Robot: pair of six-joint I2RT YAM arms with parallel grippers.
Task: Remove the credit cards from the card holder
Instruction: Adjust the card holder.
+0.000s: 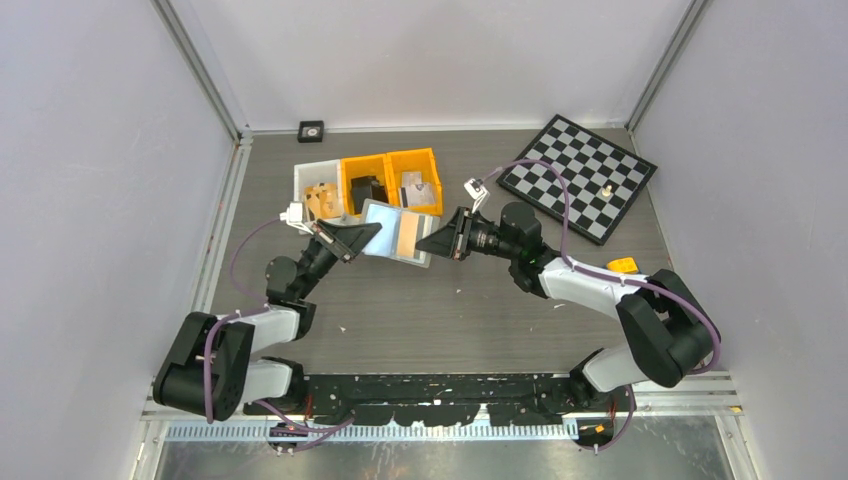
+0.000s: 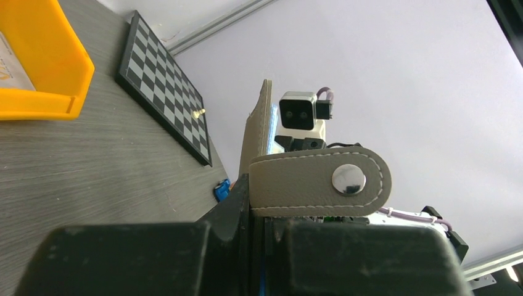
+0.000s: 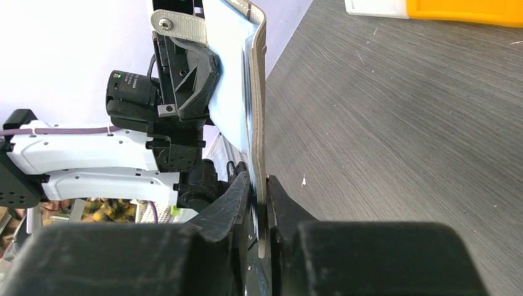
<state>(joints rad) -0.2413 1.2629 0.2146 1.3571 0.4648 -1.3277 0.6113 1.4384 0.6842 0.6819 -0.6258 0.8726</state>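
The card holder (image 1: 398, 232) is held open in the air above the table, between my two grippers. A pale blue card (image 1: 381, 224) shows on its left half and a tan-brown face (image 1: 411, 236) on its right half. My left gripper (image 1: 370, 234) is shut on the left end. In the left wrist view its grey stitched tab with a metal snap (image 2: 321, 182) sticks out above the fingers (image 2: 210, 246). My right gripper (image 1: 427, 240) is shut on the right edge. In the right wrist view the holder's grey wall (image 3: 261, 123) stands on edge between the fingers, with the blue card (image 3: 231, 92) against it.
Two orange bins (image 1: 415, 172) and a white bin (image 1: 318, 190) with small items stand just behind the holder. A chessboard (image 1: 580, 185) with one small piece lies at the back right. A yellow-orange object (image 1: 622, 265) sits by the right arm. A small black square (image 1: 311, 130) lies at the back wall.
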